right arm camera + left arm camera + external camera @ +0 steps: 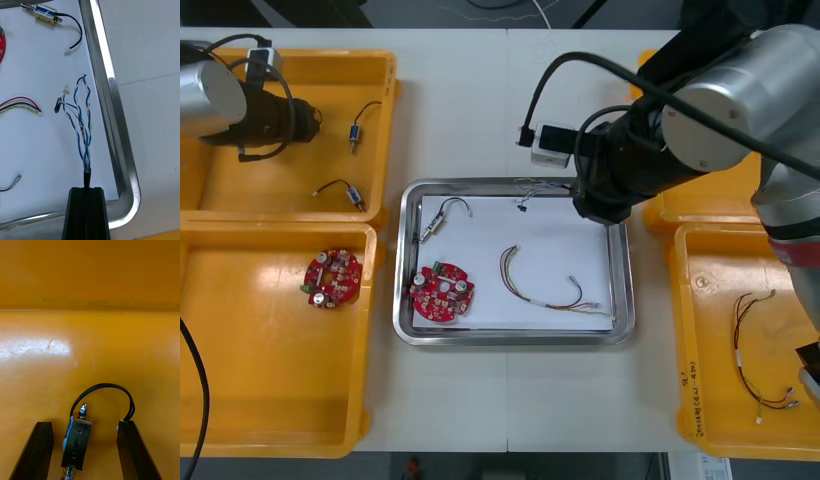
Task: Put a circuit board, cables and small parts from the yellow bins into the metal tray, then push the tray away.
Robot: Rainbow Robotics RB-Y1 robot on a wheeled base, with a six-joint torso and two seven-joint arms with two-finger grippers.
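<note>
My left arm (210, 100) and right arm (720, 110) are brushed silver cylinders with black wrists and looped black wiring (536, 92), a white box (552, 143) on the right one, and my left claw (84, 425) and right claw (86, 193) end in matte black fingers.

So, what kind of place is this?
Probably an electronics kitting bench: yellow bins flank a metal tray holding a red circuit board. The right gripper, over the tray's corner, grips a twisted blue and white cable; the left gripper, fingers open, straddles a small metal part in a bin.
</note>
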